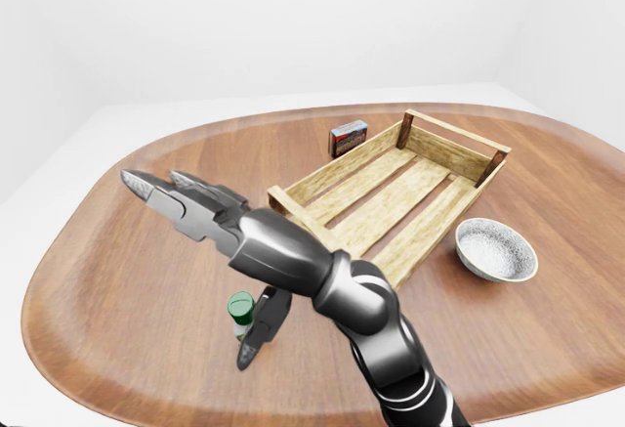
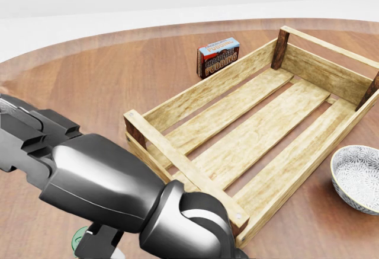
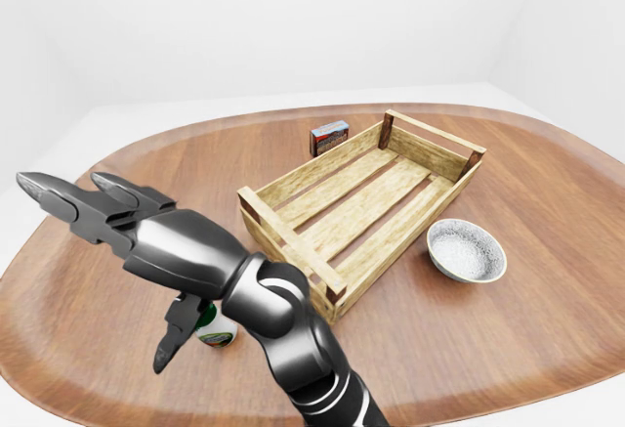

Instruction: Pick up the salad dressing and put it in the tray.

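A: At seven o'clock of the table (image 1: pixel 117 280), left-eye view — item one: right hand (image 1: pixel 210 251), fingers spread apart, holding nothing. Two fingers (image 1: pixel 156 191) point toward nine o'clock; the thumb (image 1: pixel 256 334) hangs down beside the salad dressing (image 1: pixel 240 312).

B: Touching the bottle?

A: Cannot tell; the thumb passes just beside it. Pose: palm arched over the green cap, forearm rising from six o'clock. Judged a pre-grasp straddle, so the fingers can close from both sides.

B: Item two?

A: Salad dressing, upright on the table, well apart from the tray (image 1: pixel 391 192), not yet lifted.

B: Tray?

A: Slatted wooden crate at one o'clock of the hand, nothing inside, its short end angled toward the arm. Pudding box (image 2: pixel 218 57) upright at its twelve o'clock; patterned bowl (image 3: pixel 467 249) at its four o'clock. Left hand not visible
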Robot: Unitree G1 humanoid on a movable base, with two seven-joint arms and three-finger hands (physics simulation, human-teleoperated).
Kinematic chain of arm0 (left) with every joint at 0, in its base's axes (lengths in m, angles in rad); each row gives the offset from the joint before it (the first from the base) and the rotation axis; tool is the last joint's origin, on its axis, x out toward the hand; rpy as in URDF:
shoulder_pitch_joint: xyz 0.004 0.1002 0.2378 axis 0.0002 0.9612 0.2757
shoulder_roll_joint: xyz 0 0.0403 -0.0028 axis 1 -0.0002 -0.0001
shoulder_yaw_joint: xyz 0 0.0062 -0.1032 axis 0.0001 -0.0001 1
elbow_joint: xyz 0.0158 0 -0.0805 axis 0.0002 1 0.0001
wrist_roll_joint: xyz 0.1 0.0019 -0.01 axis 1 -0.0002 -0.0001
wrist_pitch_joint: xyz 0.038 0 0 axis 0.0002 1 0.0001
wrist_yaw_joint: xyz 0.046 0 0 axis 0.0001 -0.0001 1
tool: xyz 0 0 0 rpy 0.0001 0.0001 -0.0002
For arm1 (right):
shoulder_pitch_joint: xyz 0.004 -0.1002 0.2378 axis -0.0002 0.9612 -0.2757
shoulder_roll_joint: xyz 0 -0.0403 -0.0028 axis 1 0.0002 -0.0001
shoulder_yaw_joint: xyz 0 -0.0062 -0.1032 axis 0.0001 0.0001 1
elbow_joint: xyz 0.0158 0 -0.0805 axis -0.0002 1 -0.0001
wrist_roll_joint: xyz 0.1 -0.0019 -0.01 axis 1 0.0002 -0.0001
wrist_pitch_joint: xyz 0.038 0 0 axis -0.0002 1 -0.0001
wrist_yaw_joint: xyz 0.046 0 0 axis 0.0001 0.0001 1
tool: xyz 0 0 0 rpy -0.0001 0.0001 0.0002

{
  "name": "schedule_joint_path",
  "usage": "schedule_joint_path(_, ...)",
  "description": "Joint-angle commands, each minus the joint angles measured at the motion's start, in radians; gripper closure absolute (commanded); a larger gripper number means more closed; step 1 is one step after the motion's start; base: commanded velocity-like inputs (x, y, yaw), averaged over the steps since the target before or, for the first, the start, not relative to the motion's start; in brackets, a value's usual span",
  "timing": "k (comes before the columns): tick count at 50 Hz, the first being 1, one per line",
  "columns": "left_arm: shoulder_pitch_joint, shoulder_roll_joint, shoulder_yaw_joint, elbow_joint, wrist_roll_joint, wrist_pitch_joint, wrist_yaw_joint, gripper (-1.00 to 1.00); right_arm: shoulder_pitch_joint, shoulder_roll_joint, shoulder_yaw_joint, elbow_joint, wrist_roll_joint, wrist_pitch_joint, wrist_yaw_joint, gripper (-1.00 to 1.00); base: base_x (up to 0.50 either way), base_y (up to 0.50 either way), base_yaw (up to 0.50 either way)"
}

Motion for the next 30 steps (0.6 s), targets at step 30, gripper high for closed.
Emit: schedule_joint_path(30, 0.009, 0.006, 0.009, 0.026, -0.010, 0.000, -0.002, -1.00, -0.104, 0.173, -0.132, 0.784, -0.336, 0.000, 0.140, -1.00, 0.00, 0.00, 0.00)
